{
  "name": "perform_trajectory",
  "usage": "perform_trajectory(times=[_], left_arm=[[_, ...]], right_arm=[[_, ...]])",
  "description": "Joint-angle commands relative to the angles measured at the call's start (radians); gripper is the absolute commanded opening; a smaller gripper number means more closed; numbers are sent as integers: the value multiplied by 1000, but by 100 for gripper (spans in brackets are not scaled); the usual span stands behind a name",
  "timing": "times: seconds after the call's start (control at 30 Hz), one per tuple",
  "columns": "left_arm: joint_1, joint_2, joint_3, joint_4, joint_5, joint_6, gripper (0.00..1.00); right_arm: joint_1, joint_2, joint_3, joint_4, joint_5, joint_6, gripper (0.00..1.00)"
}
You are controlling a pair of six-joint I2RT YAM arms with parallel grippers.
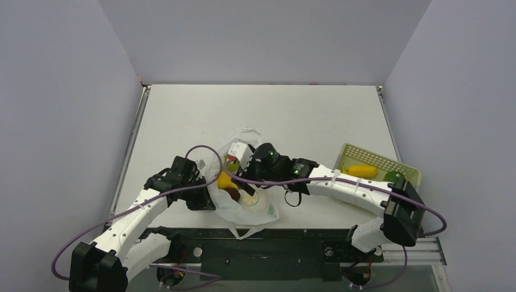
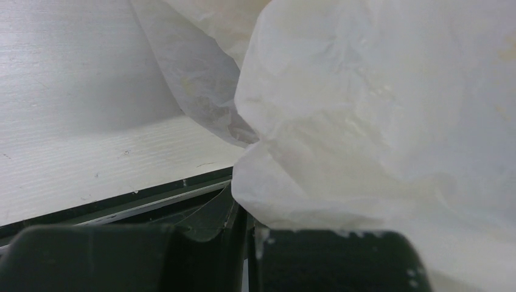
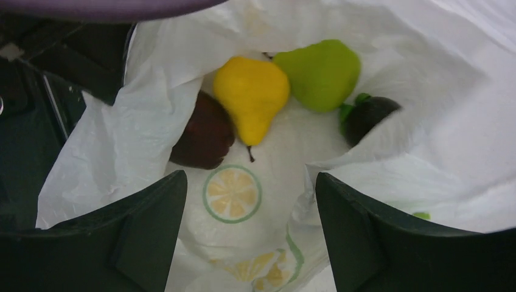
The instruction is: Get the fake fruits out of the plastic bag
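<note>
**Now: one claw pinching the bag, the other spread above the fruit**

Nearest my bases, my left claw [image 1: 204, 198] sits low at the left edge of the plastic bag [image 1: 249, 207]. Its jaws are clenched together with a sliver of the thin white film caught between them. From that wrist I see little more than crinkled plastic bulging over my fingers, with the pale table [image 2: 91, 152] off to one side.

Just beyond, my right claw [image 3: 249, 182] hangs over the bag's open mouth with its jaws spread wide and nothing grasped. Directly under the gap is a lemon-slice logo [image 3: 232, 193] printed on the bag's floor. Further in, four fake fruits lie together inside the bag. A dark reddish-brown one [image 3: 204, 137] touches a yellow pear [image 3: 252, 94], and a green pear [image 3: 319, 73] rests against the yellow one. A dark purple fruit [image 3: 368, 115] with a green leaf is half hidden behind a fold.

Out to my right, well apart from the bag, a pale yellow-green basket [image 1: 365, 155] holds a yellow fruit [image 1: 362, 170] and a green fruit [image 1: 394, 176].
</note>
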Motion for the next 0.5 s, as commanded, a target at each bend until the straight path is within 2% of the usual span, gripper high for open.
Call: perform_trajectory(times=[0.0,0.17,0.47], left_arm=[[0,-29,51,-3,-19,2,0],[0,-40,74,-43,-41,4,0],[0,-54,98,-95,-67,14,0]], right_arm=[[53,111,81,-36,-83,-121,72],[64,242,129,-83,-111,-187,68],[78,300,118,-78,-31,-265,68]])
